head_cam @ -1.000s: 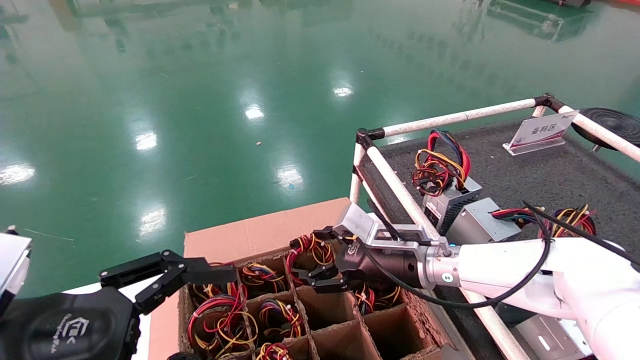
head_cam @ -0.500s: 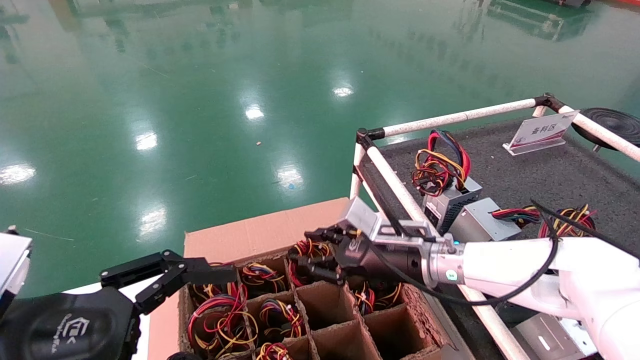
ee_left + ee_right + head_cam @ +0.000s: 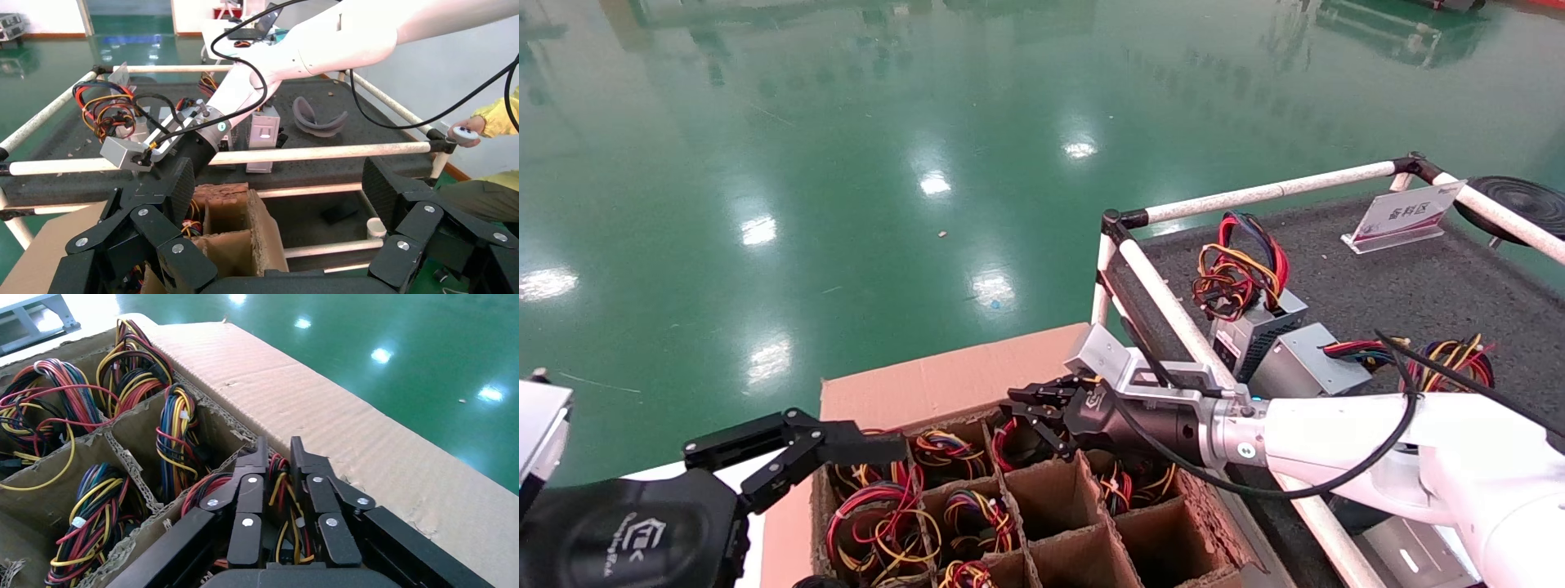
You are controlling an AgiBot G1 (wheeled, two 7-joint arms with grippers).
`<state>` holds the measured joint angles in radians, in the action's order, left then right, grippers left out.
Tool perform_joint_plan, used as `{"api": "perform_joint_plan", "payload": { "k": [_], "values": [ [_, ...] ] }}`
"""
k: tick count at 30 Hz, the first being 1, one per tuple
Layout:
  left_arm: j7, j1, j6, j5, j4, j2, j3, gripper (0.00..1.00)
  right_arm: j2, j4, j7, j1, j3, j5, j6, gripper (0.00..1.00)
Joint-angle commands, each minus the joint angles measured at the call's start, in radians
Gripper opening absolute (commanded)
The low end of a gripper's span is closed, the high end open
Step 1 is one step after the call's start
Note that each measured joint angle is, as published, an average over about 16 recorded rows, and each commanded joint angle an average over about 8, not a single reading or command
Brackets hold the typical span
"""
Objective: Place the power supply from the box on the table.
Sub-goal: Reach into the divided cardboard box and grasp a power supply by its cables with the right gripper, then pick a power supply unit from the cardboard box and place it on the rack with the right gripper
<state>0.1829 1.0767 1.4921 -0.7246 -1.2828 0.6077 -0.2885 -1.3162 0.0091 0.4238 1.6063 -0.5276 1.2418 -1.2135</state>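
The box [image 3: 944, 377] is a brown carton with ragged divider cells, at the bottom centre of the head view. The power supply shows only as a looped red, yellow and black wire bundle [image 3: 1008, 437] in a far cell; its metal body is hidden. My right gripper [image 3: 1030, 408] reaches in from the right and is shut on that bundle [image 3: 279, 478], its fingertips [image 3: 262, 454] just over the cell's edge. The table [image 3: 1418, 286], dark grey with white rails, lies to the right. My left gripper [image 3: 846, 449] hangs open at the box's left side, holding nothing [image 3: 278, 184].
Two power supplies [image 3: 1258, 322] [image 3: 1307, 363] with wire bundles lie on the table near its white rail [image 3: 1173, 314]. A sign stand [image 3: 1406, 214] is at the far edge. Other cells hold wire bundles [image 3: 878, 523]; several near cells [image 3: 1050, 498] are empty.
One second ago my right gripper stood open around the wire loop. It has since shut on the wires and shifted slightly left over the cell. The left arm has not moved.
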Motion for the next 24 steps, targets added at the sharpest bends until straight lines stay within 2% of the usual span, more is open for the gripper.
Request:
{"api": "perform_joint_plan", "payload": {
  "k": [1,7,17,24],
  "values": [
    [0.0,0.0,0.0,0.0,0.0,0.0,0.0,1.0,0.001,0.0,-0.001,-0.001,0.0,0.0,0.003,0.0],
    [0.0,0.0,0.0,0.0,0.0,0.0,-0.001,1.0,0.017,0.001,-0.011,-0.002,0.011,-0.016,-0.051,0.0],
    [-0.001,0.0,-0.001,0.001,0.0,0.0,-0.001,1.0,0.062,0.003,-0.039,0.0,0.041,-0.061,-0.225,0.0],
    [-0.001,0.0,-0.001,0.001,0.0,-0.001,-0.002,1.0,0.097,0.005,-0.051,0.019,0.058,-0.085,-0.288,0.0]
  ]
}}
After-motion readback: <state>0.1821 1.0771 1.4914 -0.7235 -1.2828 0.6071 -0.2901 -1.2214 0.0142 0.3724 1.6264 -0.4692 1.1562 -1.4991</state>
